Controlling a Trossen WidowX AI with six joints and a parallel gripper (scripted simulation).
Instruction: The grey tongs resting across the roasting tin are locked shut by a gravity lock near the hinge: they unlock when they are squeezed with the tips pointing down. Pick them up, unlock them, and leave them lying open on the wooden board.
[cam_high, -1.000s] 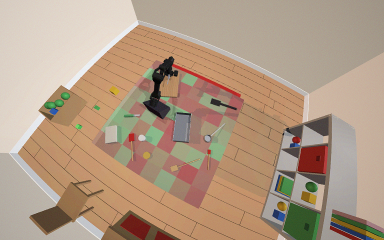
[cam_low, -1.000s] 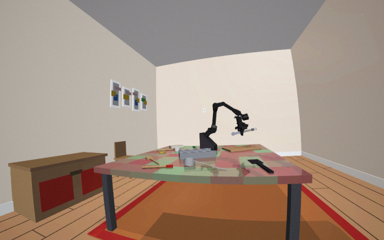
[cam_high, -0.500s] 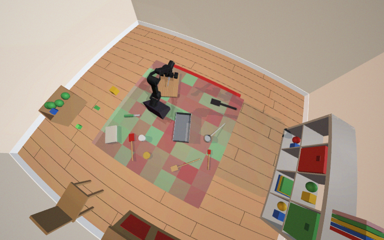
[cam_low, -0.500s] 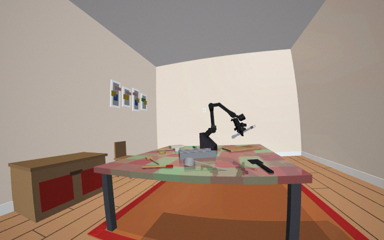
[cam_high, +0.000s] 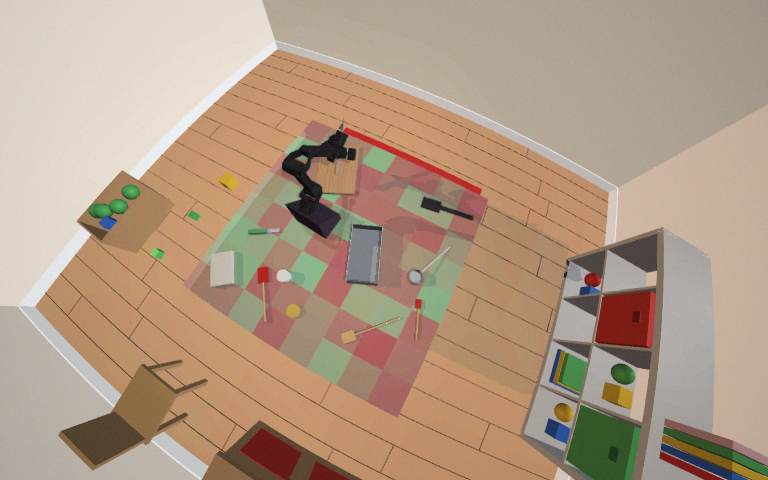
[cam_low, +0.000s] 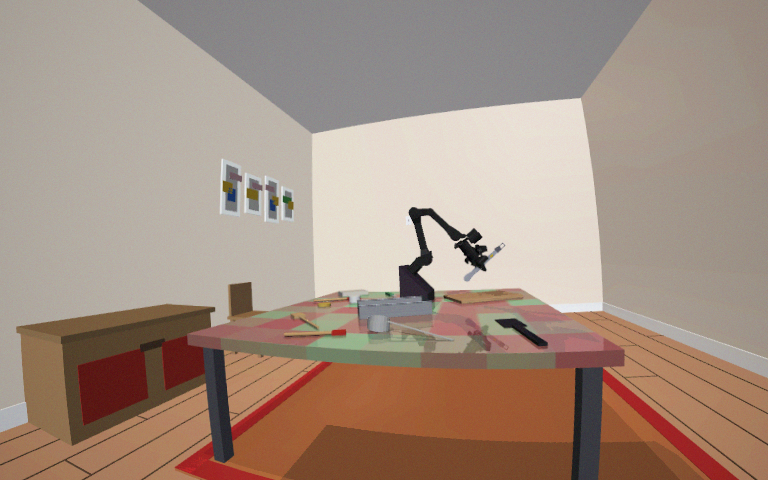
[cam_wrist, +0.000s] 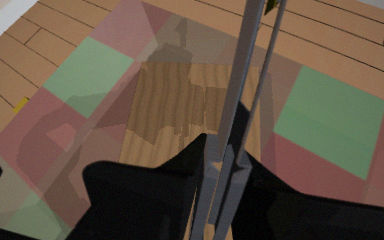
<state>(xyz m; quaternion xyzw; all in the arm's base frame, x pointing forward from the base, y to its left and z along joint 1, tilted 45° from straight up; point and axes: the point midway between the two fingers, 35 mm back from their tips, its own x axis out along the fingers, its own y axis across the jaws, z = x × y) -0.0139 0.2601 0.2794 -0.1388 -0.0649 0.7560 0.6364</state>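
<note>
The grey tongs are held in the air, slanting, with the broader tip end low and the narrow end with a ring high. Their two arms lie close together, nearly parallel; a small yellow part shows between them. Whether the lock is engaged cannot be told. My gripper is shut on the tongs, around the arms at mid-length. The wooden board lies below, nothing on it. The grey roasting tin stands apart from them, with nothing across it.
A black spatula and a grey ladle lie beyond the tin. A white block, a white round pot, a yellow disc, a green-handled knife and several wooden-handled tools are also on the table.
</note>
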